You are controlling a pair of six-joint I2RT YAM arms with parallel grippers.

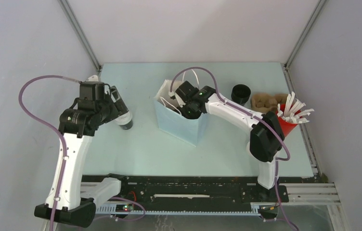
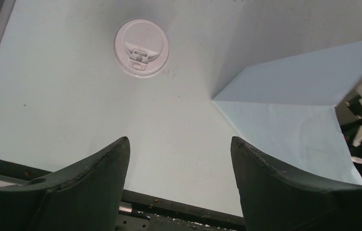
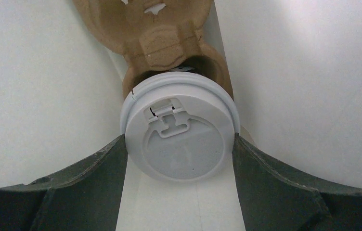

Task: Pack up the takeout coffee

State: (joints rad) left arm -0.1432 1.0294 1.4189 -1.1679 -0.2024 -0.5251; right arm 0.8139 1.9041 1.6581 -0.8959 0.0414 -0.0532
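R gripper (image 3: 179,150), down in bag (image 1: 179,126), clamps lidded cup (image 3: 176,120), upright in carrier (image 3: 160,43); L gripper (image 2: 180,149) open, well apart.

Smooth plastic lid (image 3: 179,139), rough pulp tray (image 3: 156,30), matt paper bag (image 1: 183,124)

Bright, even, diffuse light with soft shadows; wrist views blur at the near jaws.
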